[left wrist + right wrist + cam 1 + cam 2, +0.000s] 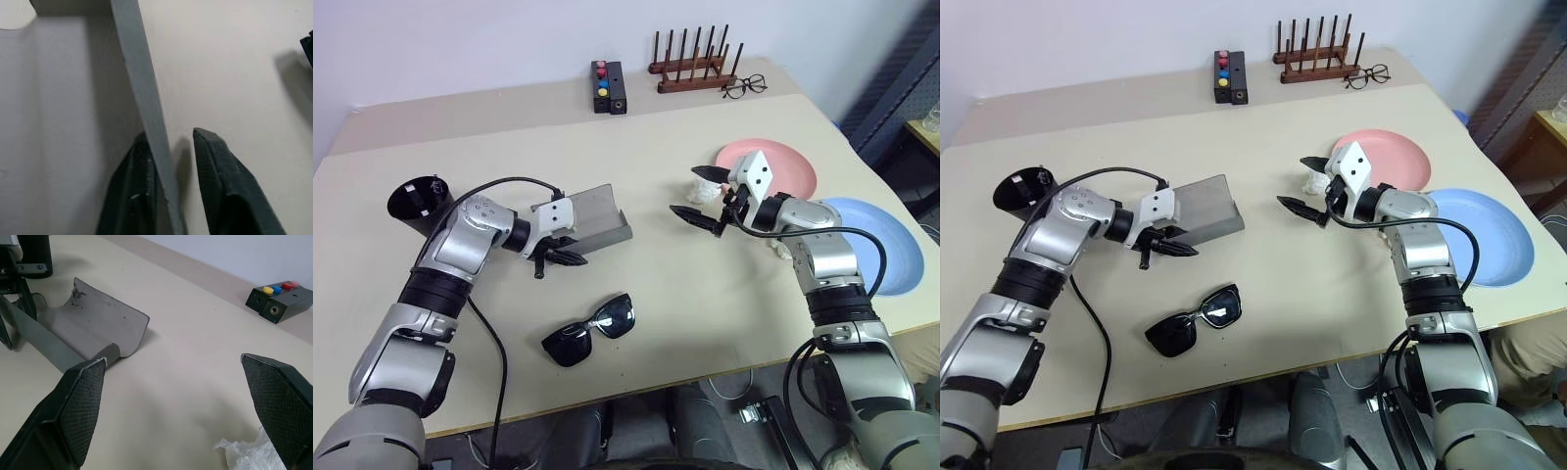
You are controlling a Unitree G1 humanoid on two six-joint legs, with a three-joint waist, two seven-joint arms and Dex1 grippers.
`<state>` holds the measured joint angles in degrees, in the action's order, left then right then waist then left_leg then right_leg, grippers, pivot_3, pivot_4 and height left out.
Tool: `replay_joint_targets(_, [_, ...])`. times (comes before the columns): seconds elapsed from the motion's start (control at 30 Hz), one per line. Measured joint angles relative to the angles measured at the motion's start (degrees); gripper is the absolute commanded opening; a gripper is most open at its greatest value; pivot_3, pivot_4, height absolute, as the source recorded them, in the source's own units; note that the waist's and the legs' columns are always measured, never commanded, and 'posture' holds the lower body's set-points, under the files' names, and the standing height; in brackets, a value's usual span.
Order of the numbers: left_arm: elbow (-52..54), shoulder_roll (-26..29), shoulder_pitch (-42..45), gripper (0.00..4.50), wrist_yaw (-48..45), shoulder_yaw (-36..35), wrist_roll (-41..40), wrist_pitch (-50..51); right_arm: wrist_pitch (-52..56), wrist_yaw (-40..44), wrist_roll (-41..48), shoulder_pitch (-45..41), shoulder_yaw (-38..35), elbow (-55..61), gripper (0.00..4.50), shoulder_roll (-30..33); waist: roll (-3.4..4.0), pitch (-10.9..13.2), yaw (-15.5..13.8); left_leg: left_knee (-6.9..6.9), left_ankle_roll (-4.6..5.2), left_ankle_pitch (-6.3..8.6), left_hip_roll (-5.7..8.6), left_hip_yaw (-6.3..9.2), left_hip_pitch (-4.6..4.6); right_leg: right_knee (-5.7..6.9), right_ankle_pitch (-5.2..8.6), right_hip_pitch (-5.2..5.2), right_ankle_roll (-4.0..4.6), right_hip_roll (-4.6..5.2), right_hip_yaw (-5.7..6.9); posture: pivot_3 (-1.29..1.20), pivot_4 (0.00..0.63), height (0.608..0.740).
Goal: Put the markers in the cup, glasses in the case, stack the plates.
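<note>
The grey case (597, 220) lies open at the table's middle left. My left gripper (558, 257) is at its near wall, narrowed on it with one finger (132, 196) inside and the other outside. The black glasses (590, 330) lie folded on the table just in front of the case. Far left stands the black cup (416, 201); something slim shows in its mouth, and I cannot tell if it is the markers. The pink plate (788, 162) and the blue plate (881, 235) lie side by side at the right. My right gripper (685, 192) hovers open left of the pink plate, holding nothing.
Crumpled white tissue (244, 453) lies under the right gripper. At the back stand a black box with coloured buttons (609, 86), a wooden peg rack (690, 64) and wire-framed eyeglasses (744, 86). The table's front edge runs close in front of the sunglasses.
</note>
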<state>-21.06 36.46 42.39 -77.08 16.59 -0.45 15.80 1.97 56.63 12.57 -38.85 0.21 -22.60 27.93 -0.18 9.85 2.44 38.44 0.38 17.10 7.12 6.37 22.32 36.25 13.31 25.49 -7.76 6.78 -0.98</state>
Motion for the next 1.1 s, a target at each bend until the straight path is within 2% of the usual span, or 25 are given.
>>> replay_joint_targets(0.17, [2.1,-0.1,-1.7,1.03,2.3,0.0,0.0,-0.5,0.0,0.0,0.0,0.0,0.0,0.0,4.50,0.1,0.00,0.0,0.0,0.01,0.00,0.00,0.00,0.00,0.00,0.00,0.00,0.00,0.00,0.00,0.00,0.00,0.150,0.740])
replay_joint_targets(0.27, [3.6,-0.8,-2.4,0.15,3.1,-0.2,-0.4,0.8,0.0,0.1,0.0,0.0,0.0,0.0,4.50,0.1,0.00,0.0,-0.1,0.08,0.01,0.01,0.00,0.00,0.00,0.02,0.00,-0.03,0.00,0.00,0.00,0.00,0.150,0.740])
replay_joint_targets(0.3, [4.0,-0.8,-2.4,0.04,3.3,-0.2,-0.8,1.5,0.0,0.1,0.0,0.0,0.0,0.0,4.50,0.1,0.00,0.0,-0.1,0.11,0.02,0.01,0.00,0.01,0.00,0.03,0.00,-0.04,0.00,0.00,0.00,0.00,0.150,0.740])
replay_joint_targets(0.83, [7.7,-1.6,-3.3,0.04,4.6,-0.1,-1.6,4.2,0.0,0.1,0.0,0.0,0.0,0.0,4.50,0.2,0.00,0.0,-0.2,0.41,0.10,0.07,0.01,0.01,0.09,0.11,0.00,-0.07,0.00,0.00,0.00,0.00,0.150,0.740])
replay_joint_targets(1.1, [16.6,-1.6,-4.4,0.04,4.1,0.2,-3.6,10.4,0.0,-0.1,0.0,0.0,-0.1,0.0,4.50,0.8,0.01,0.0,-0.2,0.43,0.11,0.08,0.01,0.01,0.09,0.11,0.00,-0.07,0.00,0.00,-0.01,0.00,0.150,0.740])
